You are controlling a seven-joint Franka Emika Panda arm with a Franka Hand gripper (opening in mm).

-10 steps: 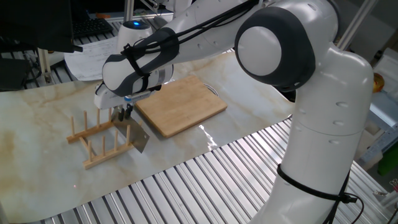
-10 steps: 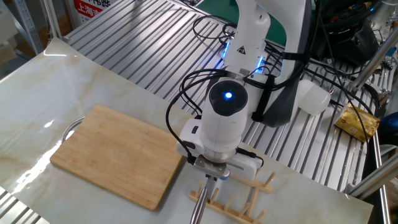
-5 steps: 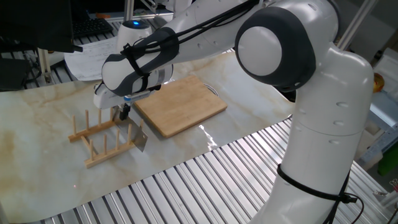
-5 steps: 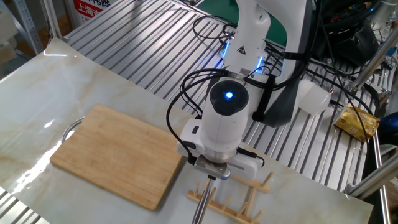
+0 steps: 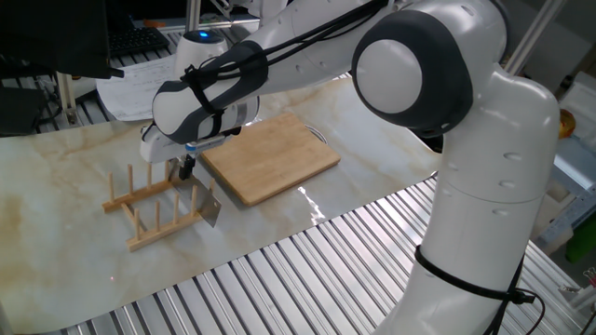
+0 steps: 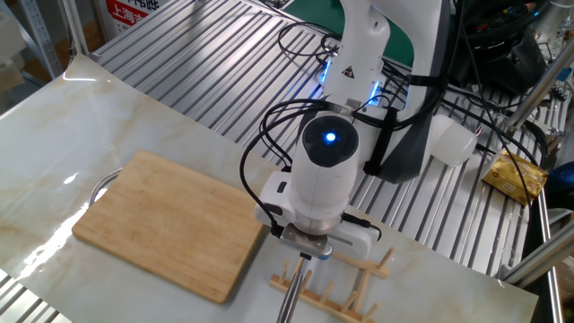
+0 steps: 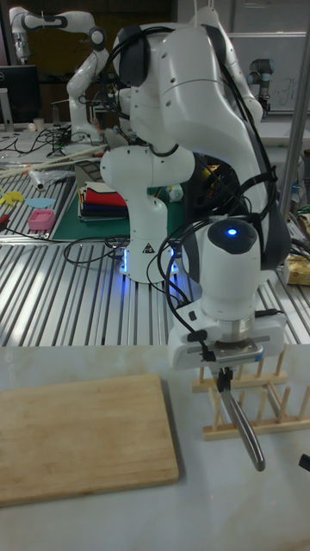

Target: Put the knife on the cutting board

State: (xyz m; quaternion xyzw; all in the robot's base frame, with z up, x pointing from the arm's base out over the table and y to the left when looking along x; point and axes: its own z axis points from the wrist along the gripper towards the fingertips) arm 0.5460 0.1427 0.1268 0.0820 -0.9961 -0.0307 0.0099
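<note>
My gripper (image 5: 186,168) is closing on the knife, a cleaver with a grey blade (image 5: 204,201) and a rounded silver handle (image 7: 245,430). The knife hangs tilted in the wooden peg rack (image 5: 149,212), blade low between the pegs. In the other fixed view the gripper (image 6: 305,255) is at the handle (image 6: 289,301) just right of the cutting board (image 6: 166,222). The cutting board (image 5: 270,156) is a light-brown bamboo slab with a metal loop handle, bare on top. In the tall fixed view the gripper (image 7: 226,377) stands over the rack (image 7: 254,405), and the board (image 7: 82,435) lies to its left.
The marble-look tabletop (image 5: 56,195) ends in ribbed metal slats (image 5: 279,270) at the front. Papers and a keyboard (image 5: 140,42) lie behind the table. The robot's big white base (image 5: 484,186) stands at the right. A yellow packet (image 6: 516,175) sits on the slats.
The gripper has stayed at the same height over the last second. Its fingers have closed in, and the knife and rack have shifted slightly.
</note>
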